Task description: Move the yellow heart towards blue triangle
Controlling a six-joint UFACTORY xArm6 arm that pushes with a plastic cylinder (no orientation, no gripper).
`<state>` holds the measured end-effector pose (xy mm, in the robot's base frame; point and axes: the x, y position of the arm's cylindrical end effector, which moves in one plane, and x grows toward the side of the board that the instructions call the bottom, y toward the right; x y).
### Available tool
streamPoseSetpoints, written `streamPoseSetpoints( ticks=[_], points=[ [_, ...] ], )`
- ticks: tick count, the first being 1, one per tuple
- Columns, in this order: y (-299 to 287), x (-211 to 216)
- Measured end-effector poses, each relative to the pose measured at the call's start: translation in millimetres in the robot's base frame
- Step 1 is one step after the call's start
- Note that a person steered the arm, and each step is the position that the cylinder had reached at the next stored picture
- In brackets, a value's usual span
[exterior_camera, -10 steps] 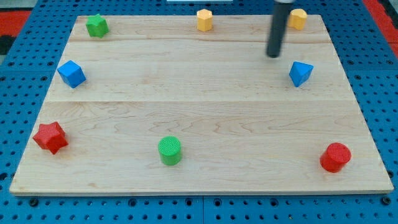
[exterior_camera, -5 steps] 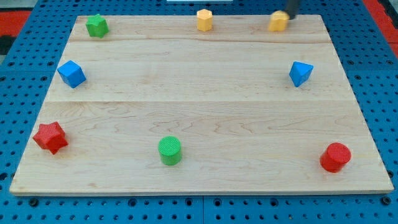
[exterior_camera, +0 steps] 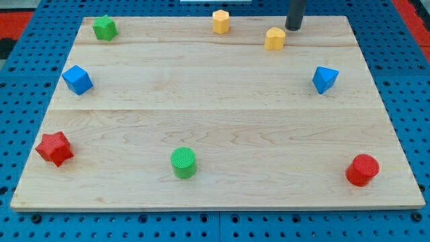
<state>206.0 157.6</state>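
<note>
The yellow heart (exterior_camera: pixel 275 38) lies near the view's top, right of centre, on the wooden board (exterior_camera: pixel 215 128). The blue triangle (exterior_camera: pixel 324 79) sits below and to the right of it, near the board's right edge. My tip (exterior_camera: pixel 293 27) stands just above and to the right of the yellow heart, very close to it; I cannot tell whether it touches.
A yellow hexagon block (exterior_camera: pixel 220 21) is at the top centre. A green block (exterior_camera: pixel 104 27) is at the top left, a blue cube (exterior_camera: pixel 77 79) at the left, a red star (exterior_camera: pixel 54 148) at the bottom left, a green cylinder (exterior_camera: pixel 183 163) at the bottom centre, a red cylinder (exterior_camera: pixel 362 169) at the bottom right.
The yellow heart has slid down and to the left from the top right corner. My tip went up behind it and now stands at its upper right.
</note>
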Motion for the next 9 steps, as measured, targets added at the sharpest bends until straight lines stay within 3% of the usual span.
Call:
streamPoseSetpoints(
  ticks=[1,4,5,9],
  points=[
    [-11,-15],
    [-62,31],
    [-48,69],
    [4,75]
  ],
)
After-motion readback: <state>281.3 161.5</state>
